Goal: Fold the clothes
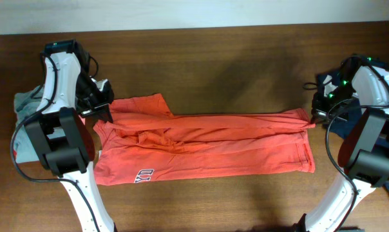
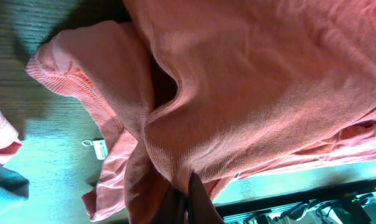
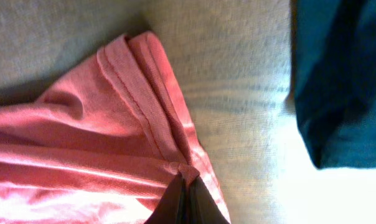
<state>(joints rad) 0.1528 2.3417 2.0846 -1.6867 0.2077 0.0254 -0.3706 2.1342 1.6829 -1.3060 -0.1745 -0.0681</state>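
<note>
Overhead, shirt: the orange-red T-shirt (image 1: 233, 145) lies on the table (image 1: 201, 64) with its long axis running left to right, collar end left, hem right.
Overhead, left gripper (image 1: 104, 113): sits at the far collar-end corner, apparently pinched onto the cloth.
Overhead, right gripper (image 1: 312, 119): sits at the far hem corner. Each arm is nearer its own end, and the shirt's body lies toward the near edge from both.
Overhead, writing: white-and-navy lettering (image 1: 145, 174) shows at the near left edge, too small to read.
Overhead, neighbours: a light grey shirt (image 1: 27, 103) lies behind the left arm and a navy shirt (image 1: 341, 125) beside the right.
Left wrist, grip: the fingers are clamped together on a fold of orange cloth below the ribbed collar (image 2: 82, 87).
Left wrist, label: a small white tag (image 2: 99, 148) shows by the collar; its print is unreadable.
Right wrist, grip: the fingers are closed tight on the stitched hem (image 3: 144, 99). The navy shirt lies apart, with bare table between.
Coming move: probably both grippers open about where they are, letting go of the corners.
</note>
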